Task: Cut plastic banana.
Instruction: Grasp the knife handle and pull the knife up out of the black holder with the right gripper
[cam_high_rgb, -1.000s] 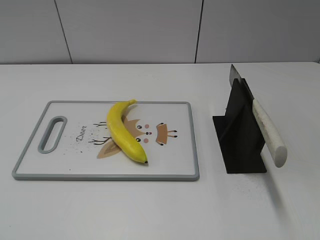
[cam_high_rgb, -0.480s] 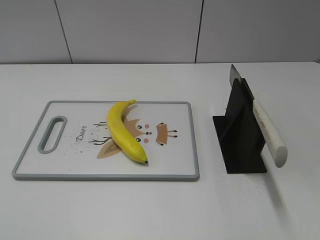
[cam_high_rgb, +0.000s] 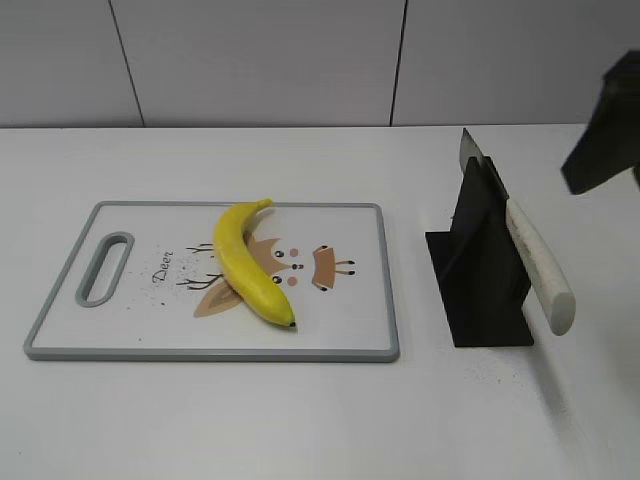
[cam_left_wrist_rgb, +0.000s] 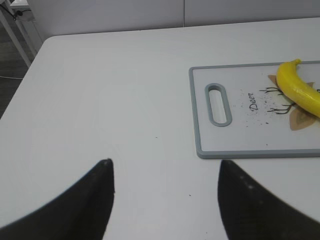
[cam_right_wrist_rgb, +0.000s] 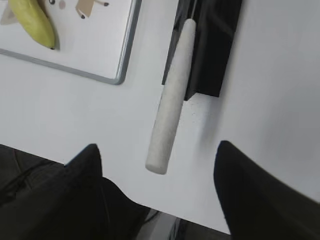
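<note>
Left gripper (cam_left_wrist_rgb: 162, 200): closest thing in the left wrist view, two dark fingers spread wide, nothing between them, just hanging over bare white table (cam_left_wrist_rgb: 100, 100), off the handle end of the board.
Right gripper (cam_right_wrist_rgb: 157, 200): same deal in the right wrist view, fingers wide apart and holding nothing, up above the knife handle. In the exterior view only a dark chunk of it shows at the right edge.
Cutting board (cam_high_rgb: 60, 300): grey-rimmed, white, with a cartoon deer print and a handle slot (cam_high_rgb: 104, 268) at its left end.
Plastic banana (cam_high_rgb: 246, 263): whole, lying on the board around the middle, over the deer print, dark tip toward the near edge and stem toward the far edge.
Knife (cam_high_rgb: 535, 262): sits in a black stand (cam_high_rgb: 480, 270) right of the board, pale handle sticking out toward the camera, blade tip poking up at the far side.
</note>
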